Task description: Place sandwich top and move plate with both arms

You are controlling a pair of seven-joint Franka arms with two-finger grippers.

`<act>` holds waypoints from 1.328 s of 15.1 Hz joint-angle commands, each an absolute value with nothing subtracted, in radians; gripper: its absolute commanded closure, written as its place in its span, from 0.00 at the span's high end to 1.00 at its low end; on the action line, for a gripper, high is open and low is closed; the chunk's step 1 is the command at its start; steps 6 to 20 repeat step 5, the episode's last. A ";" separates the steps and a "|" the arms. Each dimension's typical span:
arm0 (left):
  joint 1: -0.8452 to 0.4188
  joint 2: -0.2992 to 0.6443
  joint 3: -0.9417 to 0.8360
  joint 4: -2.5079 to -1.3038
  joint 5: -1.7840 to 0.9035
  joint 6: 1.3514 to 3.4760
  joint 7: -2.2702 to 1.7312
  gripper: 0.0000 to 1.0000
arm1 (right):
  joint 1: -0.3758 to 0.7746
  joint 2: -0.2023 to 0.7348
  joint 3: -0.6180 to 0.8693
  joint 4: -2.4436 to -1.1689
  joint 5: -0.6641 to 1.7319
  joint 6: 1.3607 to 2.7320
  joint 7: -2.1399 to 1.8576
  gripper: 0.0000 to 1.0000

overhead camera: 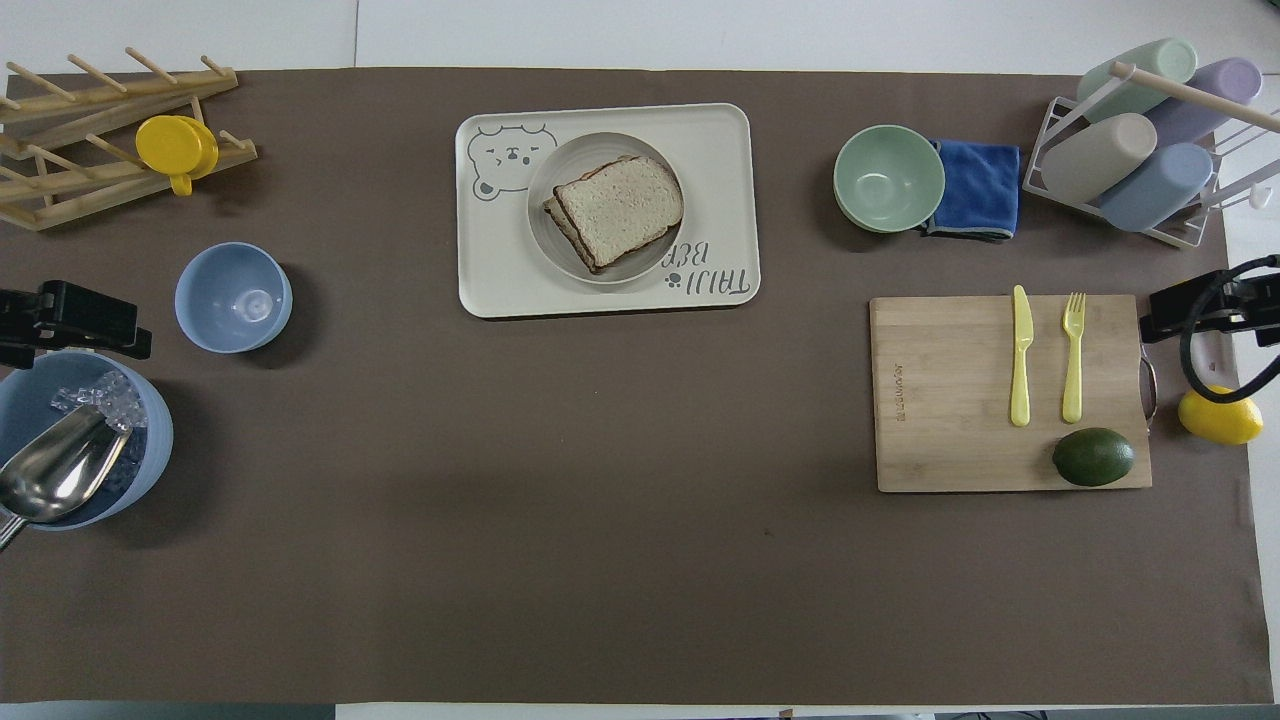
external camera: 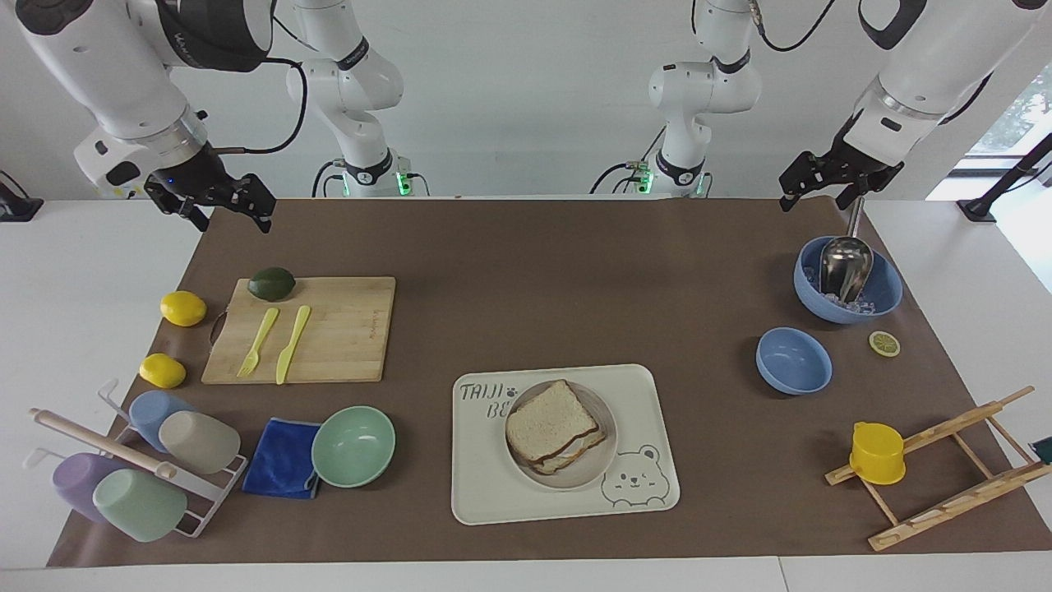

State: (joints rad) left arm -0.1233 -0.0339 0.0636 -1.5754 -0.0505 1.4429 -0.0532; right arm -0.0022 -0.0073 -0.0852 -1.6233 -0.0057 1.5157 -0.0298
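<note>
The sandwich top [external camera: 549, 420] is seen resting on the stacked sandwich on the plate [external camera: 604, 460], which sits on the cream tray [external camera: 649, 493] at lower centre of the facing view, upper centre of the overhead view. The left claw [external camera: 814, 182] is held raised at the upper right of the facing view, over the desk [external camera: 534, 279] edge just above the blue bowl [external camera: 883, 300] with its metal scoop [external camera: 845, 263]; its fingers are spread and nothing is held. The right claw [external camera: 220, 205] is held at the upper left, above the cutting board [external camera: 345, 337], likewise spread and empty.
</note>
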 commanded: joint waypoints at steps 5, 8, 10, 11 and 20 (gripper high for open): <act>-0.114 -0.028 0.054 -1.577 -0.032 1.460 -0.037 1.00 | -0.006 -0.031 -0.078 -1.649 0.000 1.520 -0.044 1.00; -0.114 -0.028 0.054 -1.577 -0.032 1.460 -0.037 1.00 | -0.006 -0.031 -0.078 -1.649 0.000 1.520 -0.044 1.00; -0.114 -0.028 0.054 -1.577 -0.032 1.460 -0.037 1.00 | -0.006 -0.031 -0.078 -1.649 0.000 1.520 -0.044 1.00; -0.114 -0.028 0.054 -1.577 -0.032 1.460 -0.037 1.00 | -0.006 -0.031 -0.078 -1.649 0.000 1.520 -0.044 1.00; -0.114 -0.028 0.054 -1.577 -0.032 1.460 -0.037 1.00 | -0.006 -0.031 -0.078 -1.649 0.000 1.520 -0.044 1.00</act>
